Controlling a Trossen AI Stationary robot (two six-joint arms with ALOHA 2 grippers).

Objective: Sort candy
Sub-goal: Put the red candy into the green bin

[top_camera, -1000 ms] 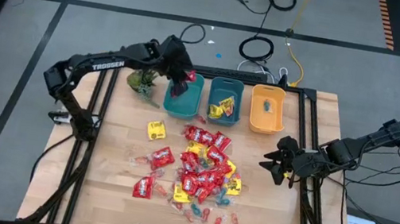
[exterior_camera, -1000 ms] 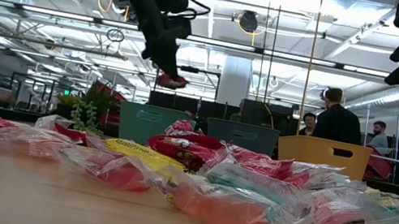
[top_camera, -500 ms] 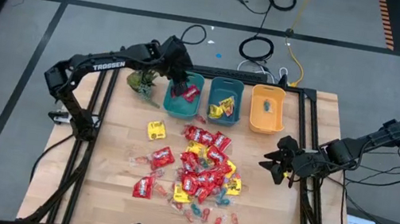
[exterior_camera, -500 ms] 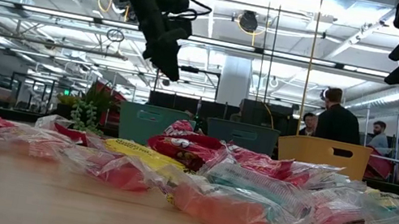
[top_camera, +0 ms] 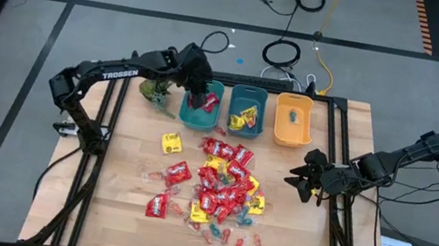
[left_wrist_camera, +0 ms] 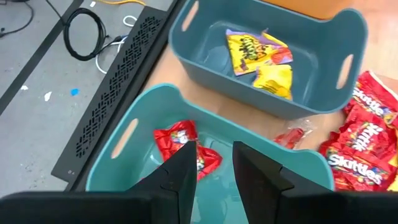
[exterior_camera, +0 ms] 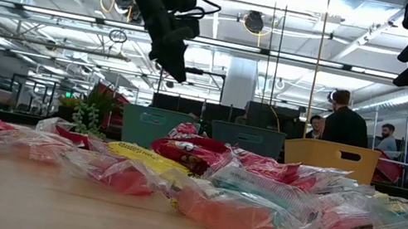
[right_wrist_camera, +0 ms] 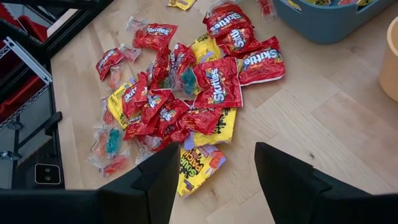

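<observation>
In the high view the candy pile [top_camera: 216, 191] sits low of centre on the worktop [top_camera: 127, 205], the nearest thing to us, a loose heap of red and yellow packets with small twist-wrapped pieces along its lower edge. One yellow packet [top_camera: 170, 142] lies apart at the pile's upper left.

To the right of centre our right gripper [top_camera: 303, 183] hangs just off the pile's right side, fingers apart and empty. In its wrist view the heap fills the frame ahead of those fingers, with a yellow packet [right_wrist_camera: 200, 163] at the near edge of the heap, lying in line with the gap between them. Its long axis runs away from the fingers, not across them.

Farther back, across the upper middle of the frame, stand three bins in a row: left teal bin [top_camera: 202, 105], middle teal bin [top_camera: 246, 111], orange bin [top_camera: 292, 120]. Our left gripper [top_camera: 195, 96] is over the left bin, fingers parted with nothing between them; a red packet [left_wrist_camera: 185, 146] lies on the bin floor straight below.

We judge the right arm to be the nearer one for the next pick. The left must cross from the upper frame down to the pile.
</observation>
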